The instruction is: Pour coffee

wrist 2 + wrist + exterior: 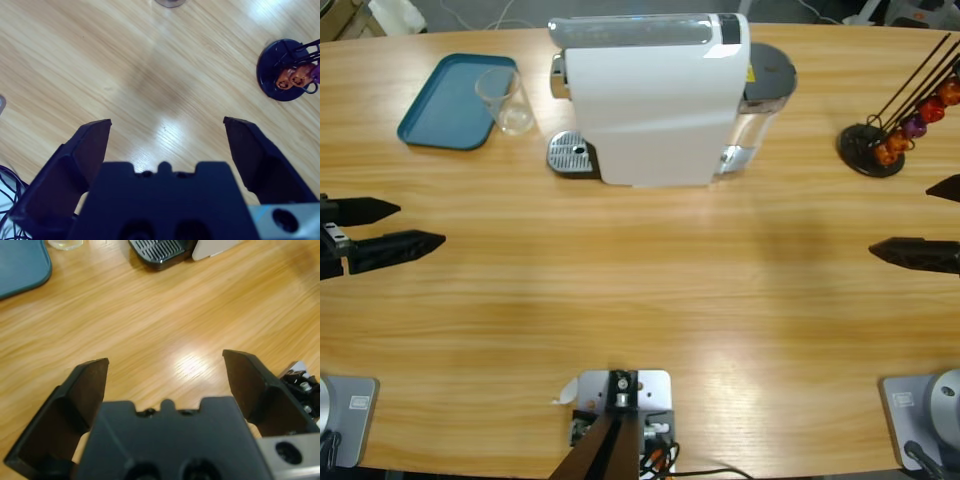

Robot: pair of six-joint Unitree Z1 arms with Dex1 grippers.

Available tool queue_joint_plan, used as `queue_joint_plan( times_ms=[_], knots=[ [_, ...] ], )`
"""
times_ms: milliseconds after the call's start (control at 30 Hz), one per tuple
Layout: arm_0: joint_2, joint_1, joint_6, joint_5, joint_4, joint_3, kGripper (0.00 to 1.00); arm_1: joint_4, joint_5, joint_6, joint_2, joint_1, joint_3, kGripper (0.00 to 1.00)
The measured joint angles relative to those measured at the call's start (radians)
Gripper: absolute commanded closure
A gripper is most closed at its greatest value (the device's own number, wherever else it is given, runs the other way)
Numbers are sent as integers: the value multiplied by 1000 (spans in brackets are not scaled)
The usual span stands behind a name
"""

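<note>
Black fingers on both the left gripper and right gripper are spread wide with nothing in them, parked over bare desk. Well ahead of the left fingers, the glass sits just right of the blue tray beside the white coffee machine, probably staged for its drip grate. No coffee showing yet.

A lab: coffee machine on a long wooden table.

Left gripper enters from the left edge of the high view, jaws spread apart and pointing toward the table's middle, holding nothing. Right gripper enters from the right edge, jaws likewise parted and empty, pointing leftward, well apart from the other.
</note>
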Motion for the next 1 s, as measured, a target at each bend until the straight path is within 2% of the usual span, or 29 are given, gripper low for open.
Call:
queue_joint_plan(
  times_ms=[100,167,267,400,533,667,733,800,900,1000],
  knots=[
    [0,19,3,0,0,-31,16,0,0,0,0,0,0,0],
    [0,40,-33,-8,15,-96,11,0,0,0,0,0,0,0],
    [21,99,-84,-108,108,-319,1,0,0,0,0,0,0,0],
    [198,187,-261,-300,192,-641,13,0,0,0,0,0,0,0],
    [393,205,-391,-388,202,-788,32,0,0,0,0,0,0,0],
    [509,208,-401,-439,203,-825,35,0,0,0,0,0,0,0],
    [541,210,-401,-441,206,-825,69,0,0,1,-5,0,0,0],
    [572,211,-401,-442,207,-825,146,0,0,1,-12,0,0,0],
    [615,212,-401,-442,207,-825,150,0,0,1,-16,0,0,0],
    [648,213,-401,-443,207,-825,302,0,0,1,-17,0,0,0]
  ],
)
